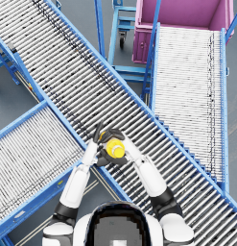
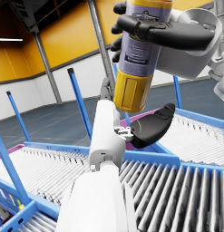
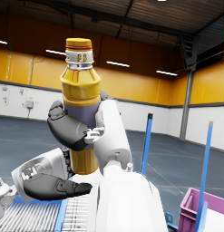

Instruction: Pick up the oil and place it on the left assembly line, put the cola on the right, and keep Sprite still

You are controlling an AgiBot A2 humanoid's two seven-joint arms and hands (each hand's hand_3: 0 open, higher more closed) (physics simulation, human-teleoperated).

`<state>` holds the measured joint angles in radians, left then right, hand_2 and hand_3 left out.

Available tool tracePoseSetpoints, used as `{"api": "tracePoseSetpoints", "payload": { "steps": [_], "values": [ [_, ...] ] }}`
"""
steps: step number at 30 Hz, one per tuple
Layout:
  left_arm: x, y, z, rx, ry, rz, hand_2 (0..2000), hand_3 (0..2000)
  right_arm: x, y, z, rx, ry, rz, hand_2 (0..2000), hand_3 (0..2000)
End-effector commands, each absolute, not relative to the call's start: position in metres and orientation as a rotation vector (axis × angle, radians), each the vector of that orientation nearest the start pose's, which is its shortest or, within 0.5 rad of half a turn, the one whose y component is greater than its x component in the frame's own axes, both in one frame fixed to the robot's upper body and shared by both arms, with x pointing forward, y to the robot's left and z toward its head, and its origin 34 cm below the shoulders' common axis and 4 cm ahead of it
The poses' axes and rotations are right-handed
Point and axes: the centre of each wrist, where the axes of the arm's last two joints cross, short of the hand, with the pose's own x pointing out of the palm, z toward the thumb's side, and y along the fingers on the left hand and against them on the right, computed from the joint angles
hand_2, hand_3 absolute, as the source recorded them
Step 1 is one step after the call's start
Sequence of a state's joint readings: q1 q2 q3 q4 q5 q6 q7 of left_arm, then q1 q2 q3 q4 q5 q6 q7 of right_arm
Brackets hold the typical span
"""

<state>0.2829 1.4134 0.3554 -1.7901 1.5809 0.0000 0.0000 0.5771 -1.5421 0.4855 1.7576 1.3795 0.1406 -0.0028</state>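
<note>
Zero placements done, I judge | my right hand (image 3: 72, 129) grips oil bottle (image 3: 80, 88) aloft | my left hand (image 2: 149, 127) spread empty beside the oil bottle | cola unseen

Even bright light, glowing ceiling strips (image 3: 120, 64), faint shadows, slight pixelation

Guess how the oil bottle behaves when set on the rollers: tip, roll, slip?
Tall, narrow yellow plastic oil bottle: probably tips on the grey roller conveyor, then rolls. Seems rigid: the right hand wraps it without visible denting. Smooth purple label may be slippery.
</note>
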Motion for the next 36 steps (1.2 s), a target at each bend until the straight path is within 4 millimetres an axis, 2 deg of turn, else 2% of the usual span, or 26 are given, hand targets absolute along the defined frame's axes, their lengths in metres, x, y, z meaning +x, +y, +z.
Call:
{"api": "tracePoseSetpoints", "payload": {
  "steps": [1, 7, 8, 9, 10, 14, 15, 16, 17, 19, 21, 24, 29, 36],
  "values": [
    [0.25, 0.119, 0.222, 0.543, -0.276, -1.879, 0, 0, 0.254, -0.06, 0.29, -0.594, -0.583, 2.217, 2000, 2000],
    [0.248, 0.118, 0.224, 0.546, -0.288, -1.877, 0, 0, 0.245, -0.049, 0.278, -0.58, -0.551, 2.259, 2000, 2000],
    [0.247, 0.116, 0.225, 0.549, -0.294, -1.884, 0, 0, 0.251, -0.057, 0.279, -0.564, -0.55, 2.204, 2000, 2000],
    [0.245, 0.118, 0.228, 0.559, -0.304, -1.872, 1361, 327, 0.247, -0.049, 0.274, -0.562, -0.537, 2.235, 2000, 2000],
    [0.245, 0.121, 0.227, 0.558, -0.296, -1.872, 2000, 653, 0.245, -0.048, 0.277, -0.569, -0.556, 2.228, 2000, 2000],
    [0.247, 0.126, 0.218, 0.557, -0.243, -1.927, 2000, 1960, 0.247, -0.055, 0.275, -0.557, -0.551, 2.175, 2000, 2000],
    [0.244, 0.121, 0.225, 0.575, -0.275, -1.938, 2000, 2000, 0.243, -0.05, 0.28, -0.571, -0.577, 2.189, 2000, 2000],
    [0.246, 0.126, 0.218, 0.555, -0.244, -1.922, 2000, 2000, 0.242, -0.048, 0.281, -0.574, -0.58, 2.197, 639, 1673],
    [0.244, 0.122, 0.226, 0.571, -0.281, -1.92, 2000, 2000, 0.241, -0.05, 0.284, -0.567, -0.594, 2.167, 0, 1347],
    [0.243, 0.127, 0.231, 0.575, -0.299, -1.885, 2000, 2000, 0.242, -0.058, 0.283, -0.554, -0.595, 2.132, 0, 693],
    [0.245, 0.145, 0.237, 0.581, -0.313, -1.806, 2000, 2000, 0.242, -0.07, 0.28, -0.546, -0.589, 2.094, 0, 40],
    [0.243, 0.182, 0.242, 0.582, -0.31, -1.663, 2000, 2000, 0.242, -0.079, 0.283, -0.543, -0.607, 2.053, 0, 0],
    [0.243, 0.247, 0.231, 0.511, -0.253, -1.408, 2000, 2000, 0.239, -0.089, 0.285, -0.543, -0.626, 2.014, 0, 0],
    [0.234, 0.307, 0.19, 0.342, -0.151, -1.188, 2000, 2000, 0.239, -0.071, 0.285, -0.518, -0.642, 2.064, 0, 0]
  ]
}}
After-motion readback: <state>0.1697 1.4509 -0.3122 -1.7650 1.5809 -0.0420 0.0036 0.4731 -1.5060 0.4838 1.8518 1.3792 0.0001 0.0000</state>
